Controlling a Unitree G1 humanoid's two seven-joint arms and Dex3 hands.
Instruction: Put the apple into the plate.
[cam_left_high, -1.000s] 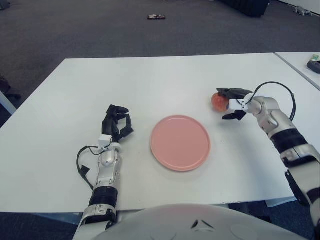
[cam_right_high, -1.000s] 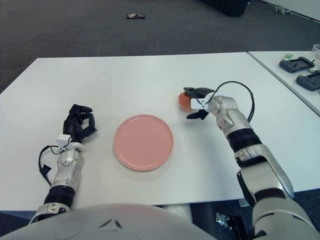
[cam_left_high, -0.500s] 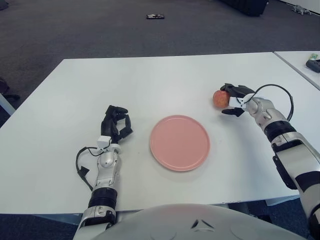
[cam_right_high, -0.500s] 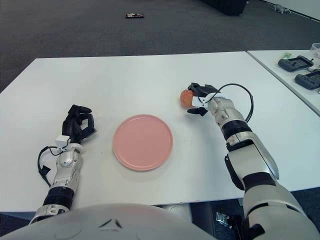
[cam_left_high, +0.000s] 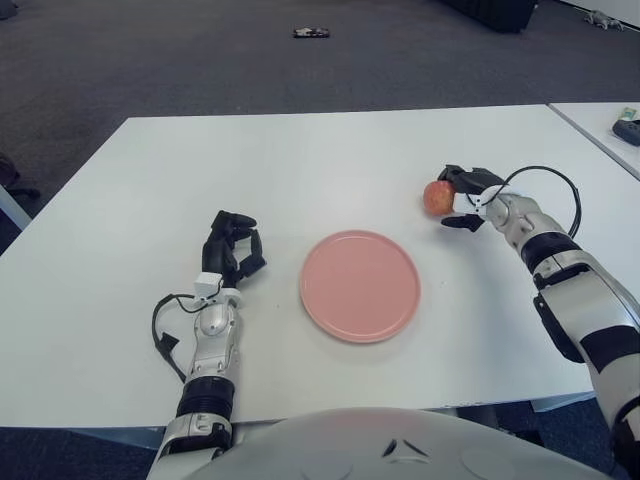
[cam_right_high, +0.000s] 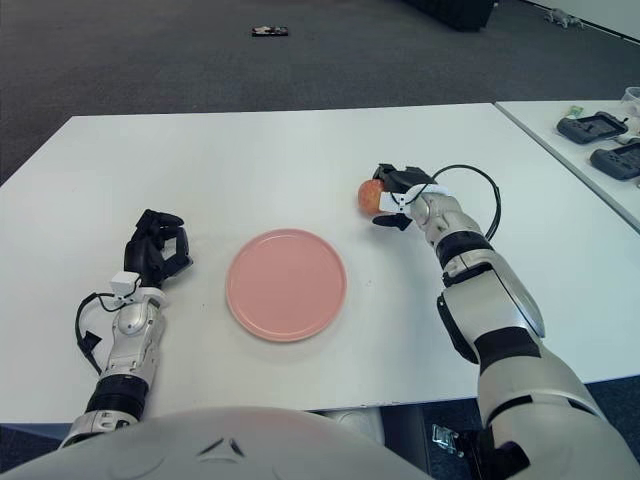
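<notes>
Since before, the right hand (cam_left_high: 468, 196) has drawn in slightly, fingers closing around the apple (cam_left_high: 436, 197) right of the pink plate (cam_left_high: 360, 285); white table (cam_left_high: 300, 170) lies bare around it, dark carpet (cam_left_high: 200, 60) beyond; left hand (cam_left_high: 232, 248) curled left of the plate

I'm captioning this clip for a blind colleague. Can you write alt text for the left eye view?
The robot's right hand is closing on a small red apple at the right of a white table, its dark fingers still open around it, beside an empty round pink plate at the table's middle. The left hand shows left of the plate, fingers curled and holding nothing.
</notes>
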